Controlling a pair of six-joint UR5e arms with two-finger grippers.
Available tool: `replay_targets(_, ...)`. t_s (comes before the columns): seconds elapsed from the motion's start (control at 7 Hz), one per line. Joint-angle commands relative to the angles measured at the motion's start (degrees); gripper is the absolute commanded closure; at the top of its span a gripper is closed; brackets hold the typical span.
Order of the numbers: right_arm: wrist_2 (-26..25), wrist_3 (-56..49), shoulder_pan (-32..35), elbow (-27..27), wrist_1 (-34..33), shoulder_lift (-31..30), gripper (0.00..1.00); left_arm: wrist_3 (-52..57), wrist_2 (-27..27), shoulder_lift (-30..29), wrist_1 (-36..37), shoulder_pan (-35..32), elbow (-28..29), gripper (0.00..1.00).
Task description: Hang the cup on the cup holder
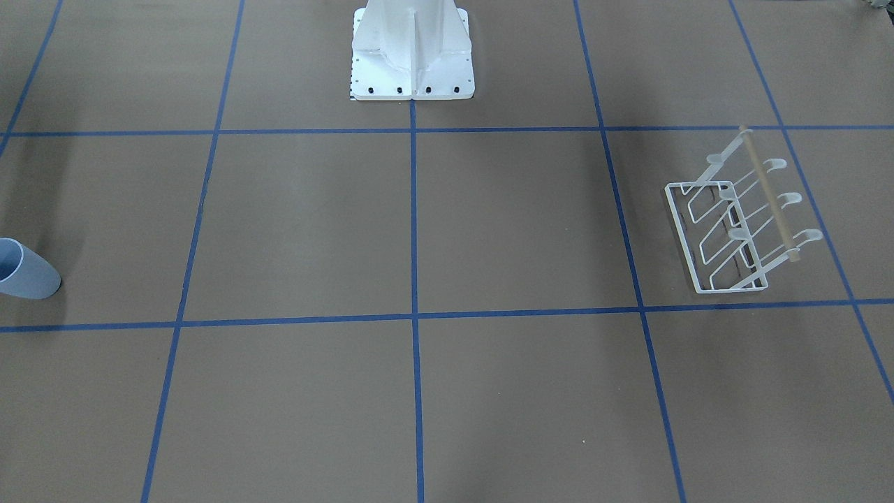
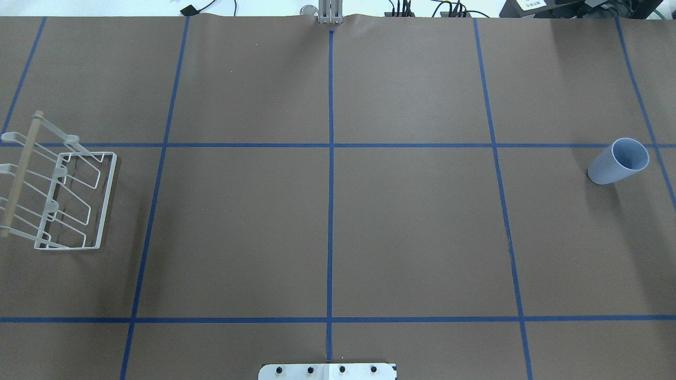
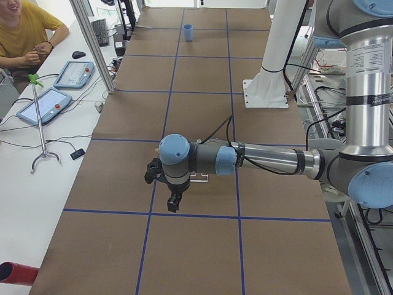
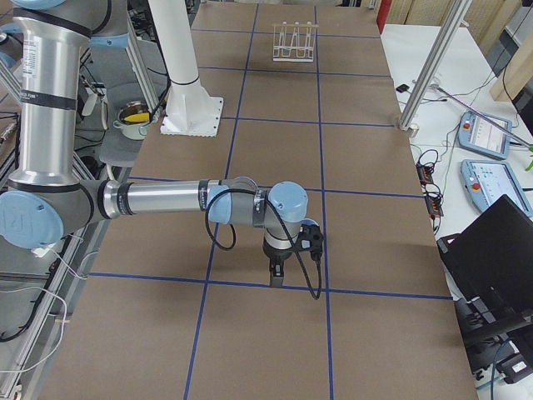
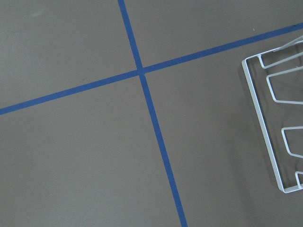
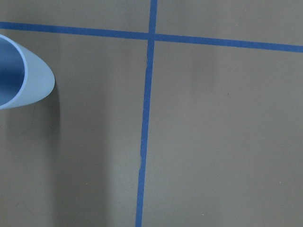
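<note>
The light-blue cup (image 2: pixel 618 161) stands upright, mouth up, at the far right of the table; it also shows in the front view (image 1: pixel 24 269), the left side view (image 3: pixel 188 32) and the right wrist view (image 6: pixel 23 78). The white wire cup holder (image 2: pixel 107 200) with its wooden rod (image 1: pixel 768 192) stands at the far left, empty, and shows at the edge of the left wrist view (image 5: pixel 264 127). My left gripper (image 3: pixel 174 200) hangs above the table near the holder. My right gripper (image 4: pixel 276 275) hangs above the table near the cup. I cannot tell whether either is open or shut.
The white robot pedestal (image 1: pixel 412 56) stands at the middle of the robot's side. Blue tape lines grid the brown table. A seated person (image 3: pixel 24 31) and tablets (image 3: pixel 72 74) are at a side bench beyond the far edge.
</note>
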Motion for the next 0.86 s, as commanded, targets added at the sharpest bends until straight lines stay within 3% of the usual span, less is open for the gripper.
replay_targets(0.0, 0.01, -0.09, 0.05, 0.12, 0.0, 0.26, 0.0, 0.22, 0.01, 0.44, 0.0, -0.09, -1.57, 0.01)
replay_targets(0.57, 0.35, 0.44, -0.3, 2.4, 0.78, 1.05, 0.0, -0.31, 0.19, -0.95, 0.0, -0.7, -4.38, 0.01)
replay_targets(0.71, 0.44, 0.79, -0.3, 2.93, 4.97, 1.93, 0.0, -0.31, 0.19, -1.57, 0.26, -0.88, -5.96, 0.01)
